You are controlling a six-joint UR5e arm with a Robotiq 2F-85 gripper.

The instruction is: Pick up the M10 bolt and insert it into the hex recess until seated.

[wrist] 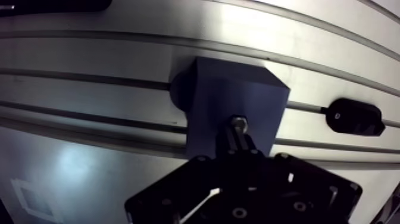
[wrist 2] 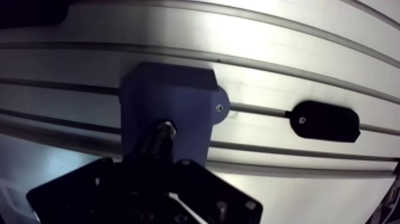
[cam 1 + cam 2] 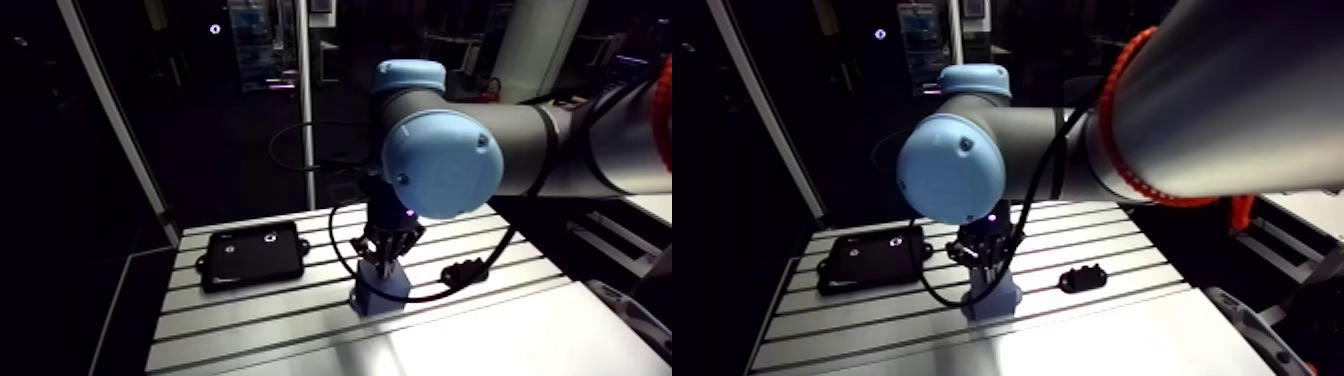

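you are seeing the gripper (image 1: pixel 238 140) hanging straight over the blue block (image 1: pixel 235 89), its fingers clenching the m10 bolt (image 1: pixel 238 123) at their tips. the bolt's bright end is sitting at the block's top face; whether it is entering the hex recess is not showing. the block is standing near the middle of the table (image 3: pixel 520 335). in the arm view, a flat black case (image 3: pixel 252 256) is lying toward the far left corner, and a small black part (image 1: pixel 355 117) is lying toward the right edge, apart from the block.
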